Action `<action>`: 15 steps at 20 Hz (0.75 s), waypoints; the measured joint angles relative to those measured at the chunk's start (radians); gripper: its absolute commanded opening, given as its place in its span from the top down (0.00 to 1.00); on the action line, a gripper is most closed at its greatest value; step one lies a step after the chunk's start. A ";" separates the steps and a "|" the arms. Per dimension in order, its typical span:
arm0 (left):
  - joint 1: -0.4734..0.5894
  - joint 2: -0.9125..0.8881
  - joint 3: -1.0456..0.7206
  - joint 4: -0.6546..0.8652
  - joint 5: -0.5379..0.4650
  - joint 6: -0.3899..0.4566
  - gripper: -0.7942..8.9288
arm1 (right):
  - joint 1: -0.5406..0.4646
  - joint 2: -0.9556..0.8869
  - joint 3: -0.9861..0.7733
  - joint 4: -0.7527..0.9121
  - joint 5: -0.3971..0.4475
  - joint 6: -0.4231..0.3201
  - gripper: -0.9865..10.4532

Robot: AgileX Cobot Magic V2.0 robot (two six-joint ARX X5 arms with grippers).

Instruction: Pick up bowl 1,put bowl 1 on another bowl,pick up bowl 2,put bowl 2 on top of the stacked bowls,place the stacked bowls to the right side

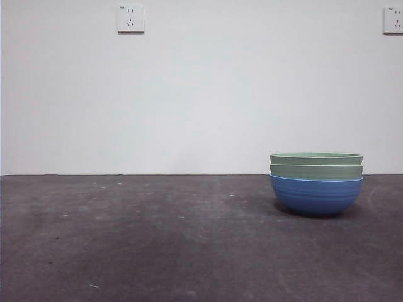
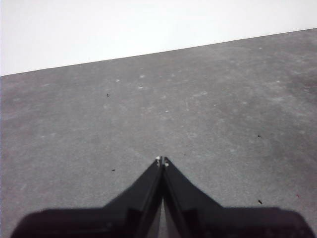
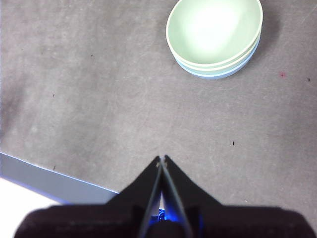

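A pale wall (image 1: 201,94) backs the scene, carrying two white sockets, one (image 1: 130,18) toward the left and one (image 1: 393,19) at the right edge. Below it spreads the dark grey, scuffed surface (image 1: 138,239).

On the right side of that surface, in the front view, stand the stacked bowls (image 1: 316,182). The blue bowl (image 1: 316,196) sits at the bottom, resting on the surface, its ribbed outside showing. Nested inside it is a pale green bowl (image 1: 316,171), and inside that a second pale green bowl (image 1: 316,158), whose rim is the highest. In the right wrist view the uppermost bowl's hollow holds nothing.

The right gripper (image 3: 162,159) hangs above bare surface, well apart from the stack, its jaws pressed together on nothing. The left gripper (image 2: 162,161) is likewise over bare surface, jaws closed and gripping nothing.
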 measured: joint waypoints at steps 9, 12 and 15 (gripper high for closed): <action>0.000 0.000 0.000 0.000 0.000 0.000 0.92 | -0.007 -0.005 0.000 0.006 0.020 -0.005 0.91; 0.000 0.000 0.000 0.000 0.000 0.000 0.92 | -0.035 -0.061 0.000 0.013 0.072 -0.055 0.91; 0.000 0.000 0.000 0.000 0.000 0.000 0.92 | -0.054 -0.186 -0.048 0.192 0.075 -0.078 0.91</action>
